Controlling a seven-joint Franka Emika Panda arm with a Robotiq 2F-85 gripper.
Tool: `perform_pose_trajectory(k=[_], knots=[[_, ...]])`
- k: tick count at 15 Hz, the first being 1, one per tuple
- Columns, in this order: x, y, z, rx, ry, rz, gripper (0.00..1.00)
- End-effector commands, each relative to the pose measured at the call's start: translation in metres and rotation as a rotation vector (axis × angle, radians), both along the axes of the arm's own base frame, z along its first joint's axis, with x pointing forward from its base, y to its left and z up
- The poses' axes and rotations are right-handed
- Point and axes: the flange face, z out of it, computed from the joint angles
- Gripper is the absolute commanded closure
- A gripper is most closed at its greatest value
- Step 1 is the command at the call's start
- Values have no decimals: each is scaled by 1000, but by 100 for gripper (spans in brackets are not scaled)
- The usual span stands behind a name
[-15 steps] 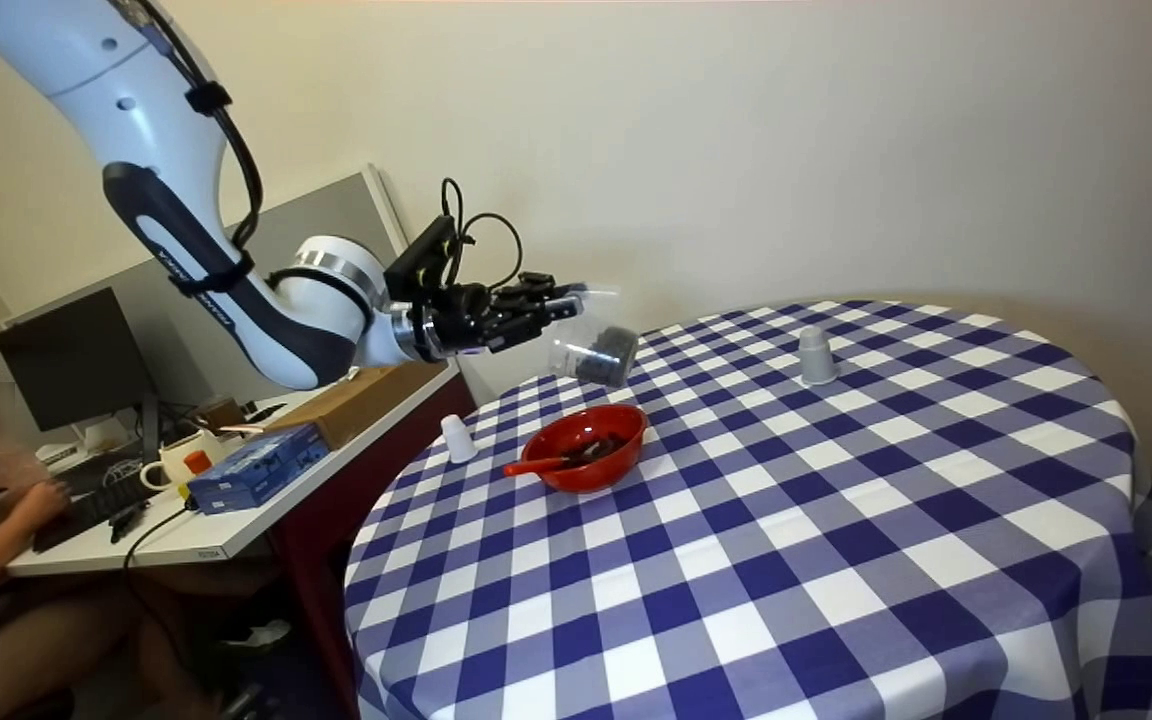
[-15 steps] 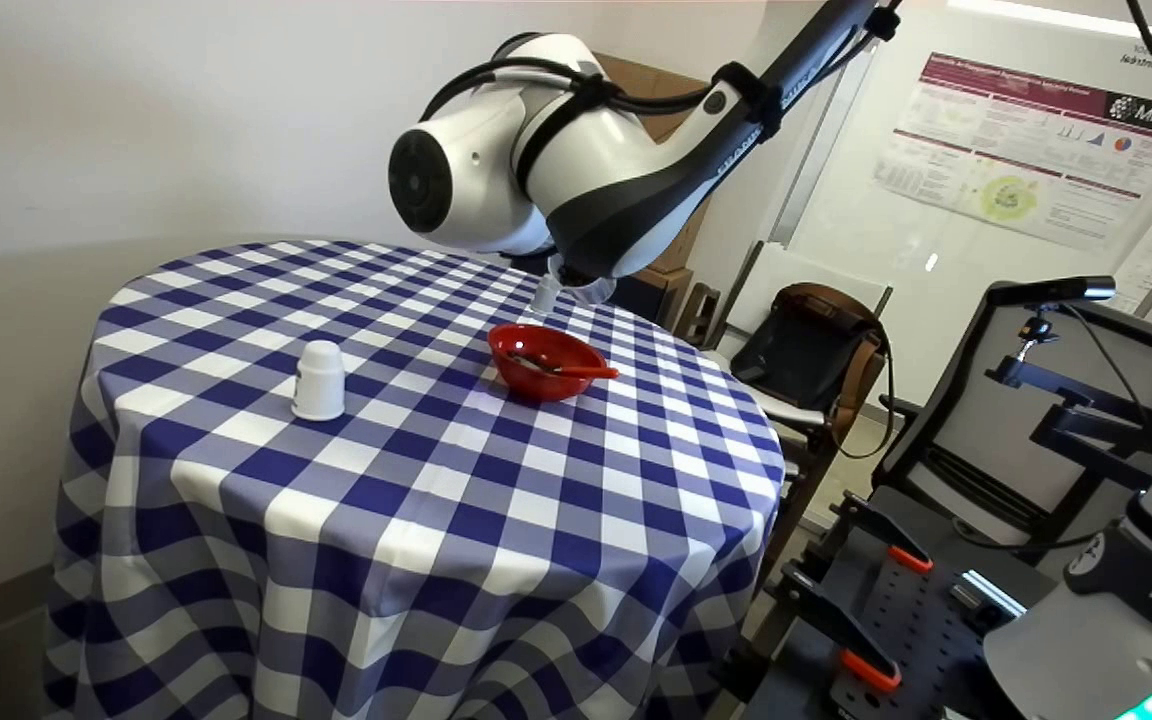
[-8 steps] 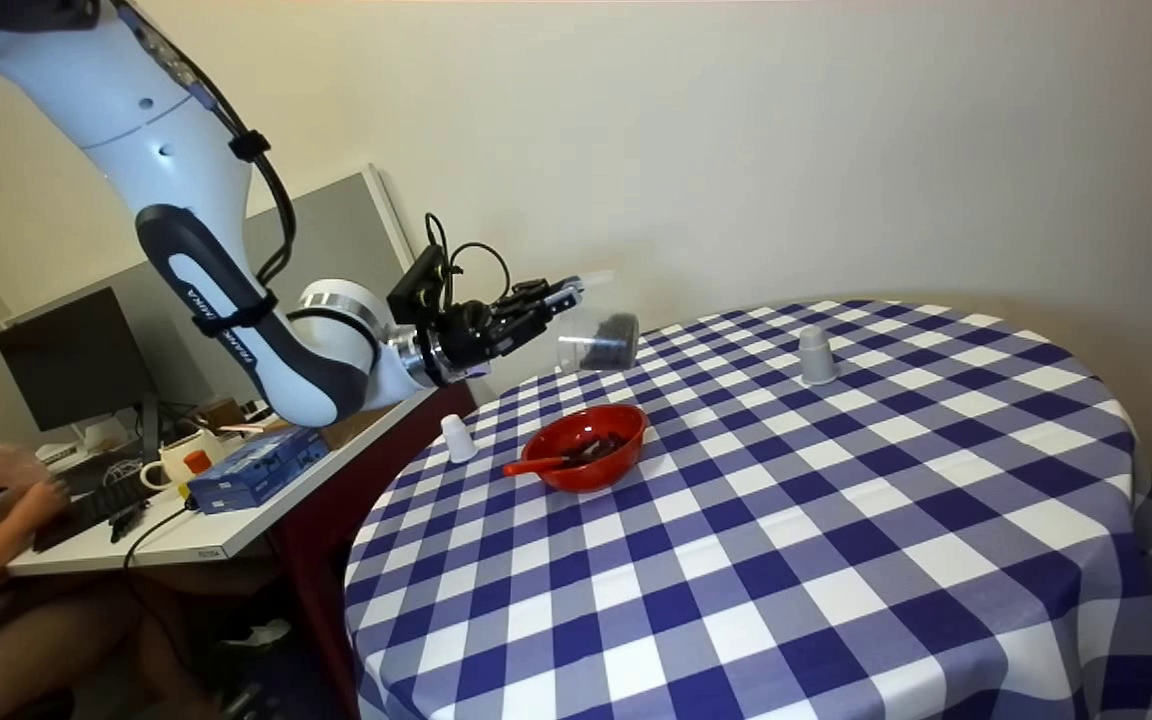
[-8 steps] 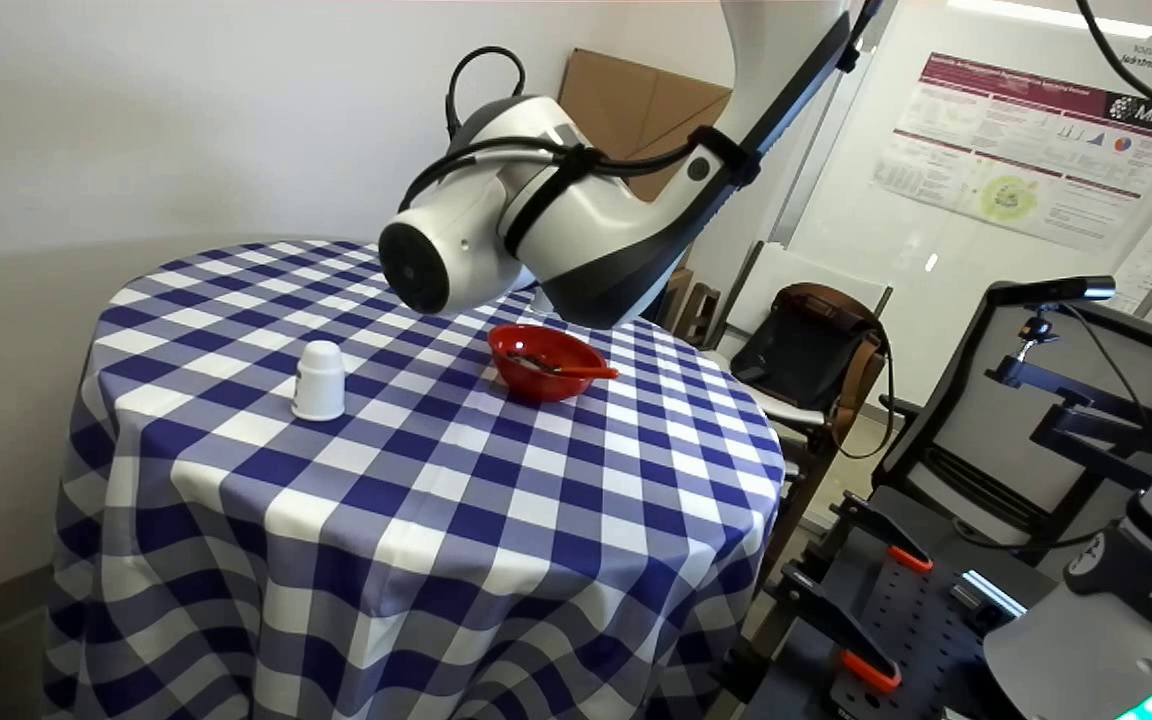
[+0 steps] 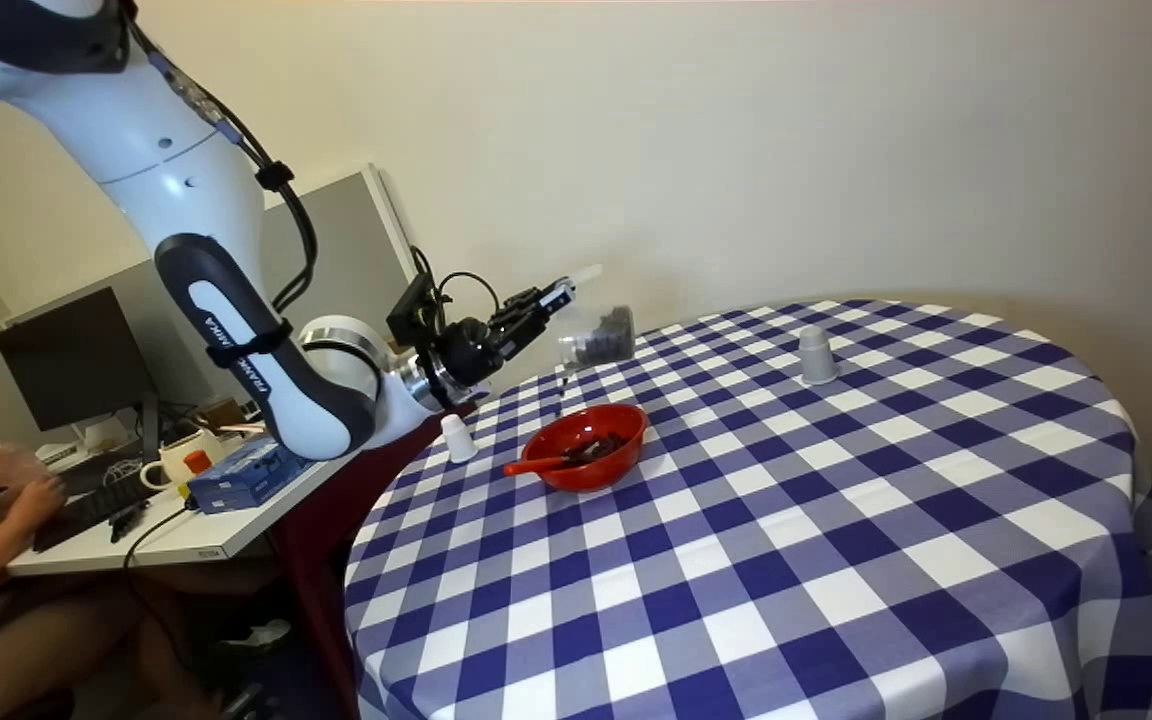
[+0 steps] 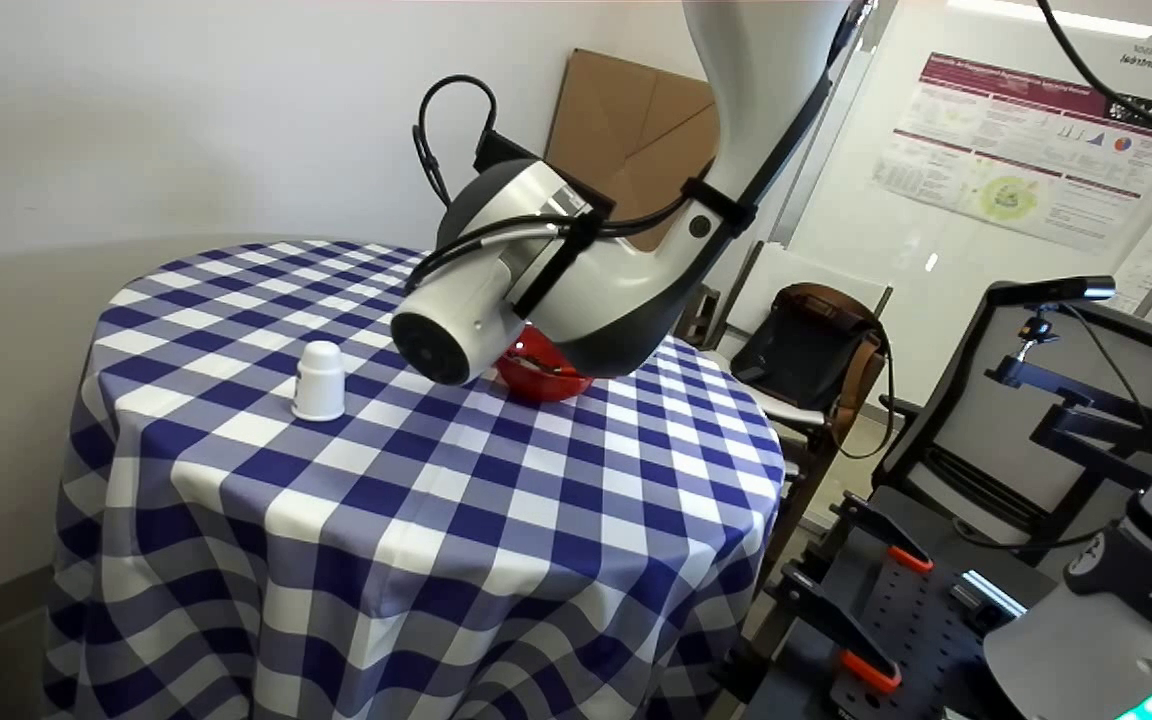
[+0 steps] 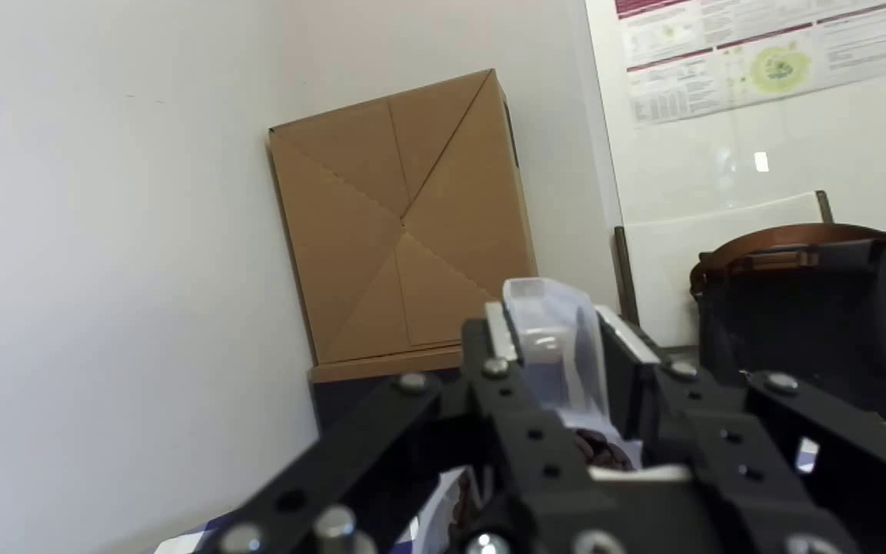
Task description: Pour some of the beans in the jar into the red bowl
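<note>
The jar (image 5: 596,337) is held in the air above the red bowl (image 5: 598,474), tilted so that, in an exterior view, its mouth sits a little lower than its base. Over the last second your wrist has come down and the jar has turned from base-low, through level, to mouth-low. A few dark specks (image 5: 563,382) now drop from its lip toward the bowl, so the pour seems to be starting, as a trickle. They fall close to the line of the rim; whether all land inside cannot be judged.

The jar is clear and cylindrical. Its beans (image 5: 614,336) show as a greyish-dark mass, thickest toward the base; behind the fingers in the wrist view they look dark brown.

Your gripper (image 7: 562,338) has the jar: its fingers are drawn together on a slanting clear piece, probably a handle.

Dark contents, likely beans too, lie in the bowl beside a red-handled utensil (image 5: 536,465) that juts over the rim. The bowl stands on a blue-and-white checked tablecloth (image 5: 786,560), with a white upturned cup (image 5: 457,440) near it. In an exterior view your arm (image 6: 606,300) now covers part of the bowl.
</note>
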Motion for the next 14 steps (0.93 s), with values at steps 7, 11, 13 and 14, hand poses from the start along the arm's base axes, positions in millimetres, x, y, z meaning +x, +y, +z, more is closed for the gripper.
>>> perform_pose_trajectory(k=[7, 11, 13, 14], knots=[[-14, -7, -9, -133, -39, 77, 88], [-16, -10, -13, -172, -64, 110, 88], [-18, -12, -13, -188, -74, 123, 88], [-19, -13, -14, -196, -79, 128, 88]])
